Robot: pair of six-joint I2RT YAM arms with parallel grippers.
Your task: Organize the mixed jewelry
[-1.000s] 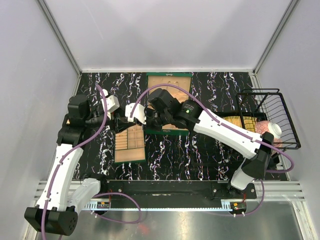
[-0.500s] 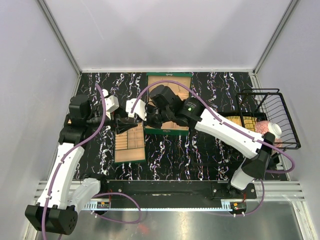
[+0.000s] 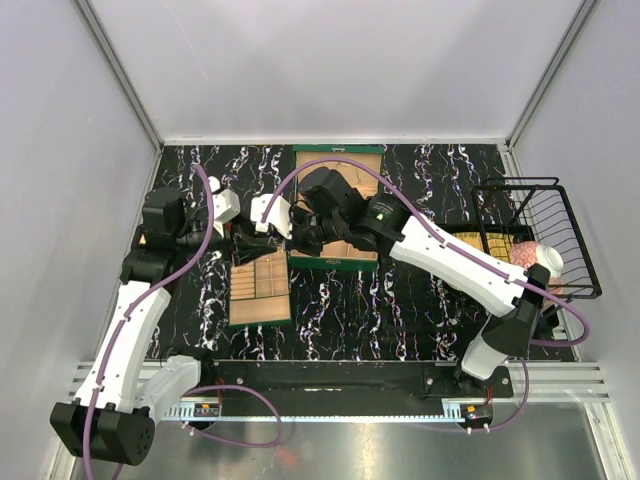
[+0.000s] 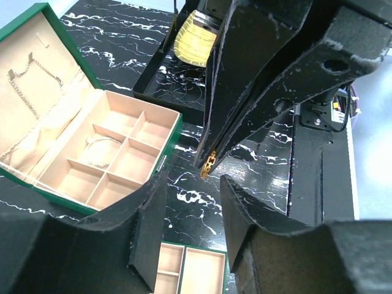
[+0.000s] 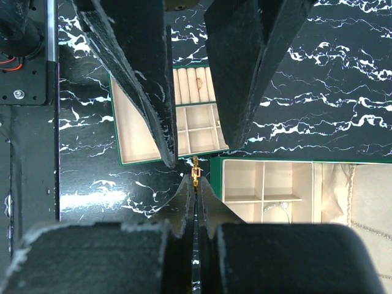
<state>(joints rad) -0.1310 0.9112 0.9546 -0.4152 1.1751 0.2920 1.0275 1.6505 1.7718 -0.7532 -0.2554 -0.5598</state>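
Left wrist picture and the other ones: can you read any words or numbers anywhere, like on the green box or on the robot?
No text can be read in any view.
The small label on the far arm's base: too small and blurred to read.
The green box: no writing shows.
The small gold piece pinched in the right fingers: no marks that I can make out.

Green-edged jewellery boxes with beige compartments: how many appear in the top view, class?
2. The larger lidded box lies far centre, partly hidden by an arm; the smaller box lies nearer, left of centre.
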